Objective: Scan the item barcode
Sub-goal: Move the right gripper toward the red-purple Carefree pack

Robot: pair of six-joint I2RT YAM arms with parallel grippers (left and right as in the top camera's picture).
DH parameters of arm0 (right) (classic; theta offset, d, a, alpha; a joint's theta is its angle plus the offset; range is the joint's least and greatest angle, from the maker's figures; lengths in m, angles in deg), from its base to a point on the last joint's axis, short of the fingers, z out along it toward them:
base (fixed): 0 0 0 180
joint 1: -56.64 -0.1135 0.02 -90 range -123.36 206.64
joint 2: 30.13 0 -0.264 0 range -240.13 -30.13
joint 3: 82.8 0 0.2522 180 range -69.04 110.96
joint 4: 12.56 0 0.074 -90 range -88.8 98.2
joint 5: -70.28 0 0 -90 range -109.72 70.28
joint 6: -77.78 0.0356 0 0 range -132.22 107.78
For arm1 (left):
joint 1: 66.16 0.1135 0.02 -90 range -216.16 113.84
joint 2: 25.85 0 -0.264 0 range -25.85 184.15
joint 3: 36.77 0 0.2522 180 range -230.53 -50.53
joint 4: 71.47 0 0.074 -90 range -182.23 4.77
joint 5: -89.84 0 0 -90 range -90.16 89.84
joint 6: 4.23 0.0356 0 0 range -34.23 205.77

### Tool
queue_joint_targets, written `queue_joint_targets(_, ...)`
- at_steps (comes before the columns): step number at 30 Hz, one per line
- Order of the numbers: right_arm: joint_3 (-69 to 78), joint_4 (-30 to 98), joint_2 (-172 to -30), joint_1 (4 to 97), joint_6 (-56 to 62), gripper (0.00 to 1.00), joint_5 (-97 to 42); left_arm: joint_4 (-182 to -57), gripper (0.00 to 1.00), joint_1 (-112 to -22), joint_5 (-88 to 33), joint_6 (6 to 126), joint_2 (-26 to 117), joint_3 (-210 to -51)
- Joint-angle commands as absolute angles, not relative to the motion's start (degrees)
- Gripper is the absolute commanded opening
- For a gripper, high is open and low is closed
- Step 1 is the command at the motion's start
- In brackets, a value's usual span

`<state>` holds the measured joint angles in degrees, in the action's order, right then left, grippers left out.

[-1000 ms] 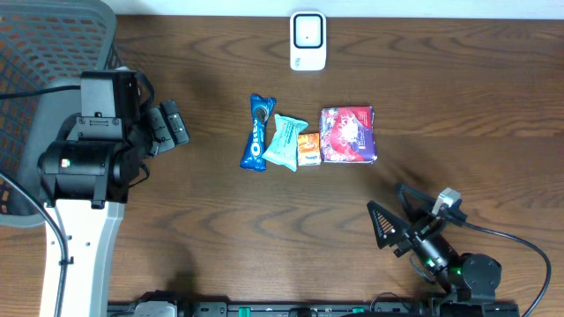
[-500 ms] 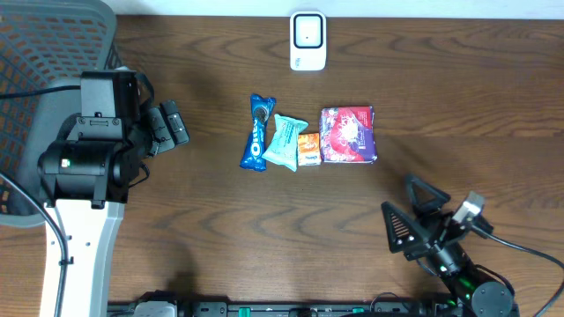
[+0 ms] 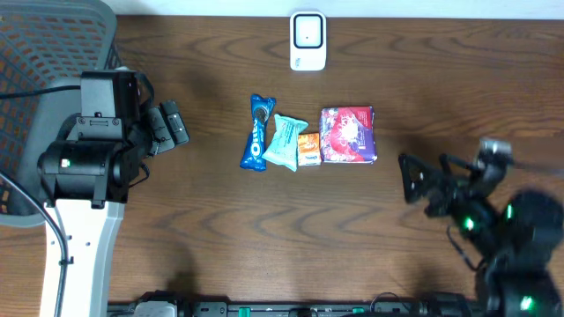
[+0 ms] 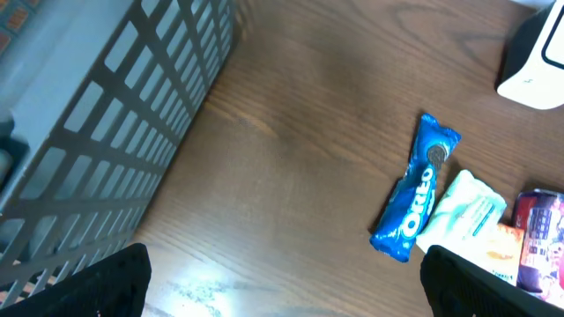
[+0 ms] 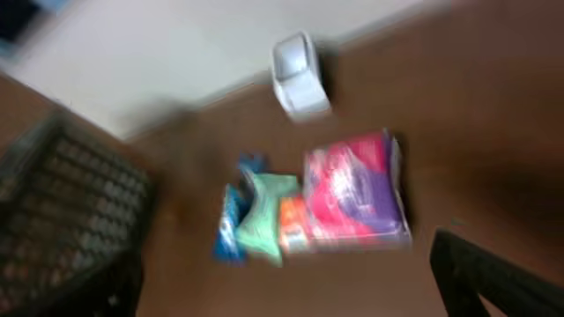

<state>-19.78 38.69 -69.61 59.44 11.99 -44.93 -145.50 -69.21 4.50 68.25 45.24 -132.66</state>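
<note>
The jaws of both grippers are spread wide and hold nothing. The left gripper (image 3: 174, 125) is beside the grey basket (image 3: 35, 53), and the right gripper (image 3: 412, 180) is near the red-purple pack (image 3: 349, 134). This pack lies mid-table in a row with the orange packet (image 3: 308, 148), green packet (image 3: 285, 141) and Oreo pack (image 3: 257, 132), below the white scanner (image 3: 307, 40).

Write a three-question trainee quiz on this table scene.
1. True or false: the right gripper holds a snack.
2. How many snacks lie in the row near the scanner?
3. The basket sits beside which arm? A left, B right.
Key: 1 false, it is open and empty; 2 four; 3 A.
</note>
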Motion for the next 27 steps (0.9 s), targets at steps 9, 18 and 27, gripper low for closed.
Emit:
queue_joint_targets(9, -9.7, 44.4, -92.8, 59.3, 4.9, 0.99, -53.9, -145.7, 0.98, -69.0, 5.0, 69.0, 45.4, -133.3)
queue_joint_targets(18, -9.8, 44.1, -103.0, 59.3, 4.8, 0.99, -42.6, -145.7, 0.98, -69.0, 5.0, 69.0, 45.4, -133.3)
queue_joint_targets(27, -9.8, 35.8, -114.2, 58.8, -4.1, 0.99, -46.2, -145.7, 0.98, -69.0, 5.0, 69.0, 45.4, -133.3)
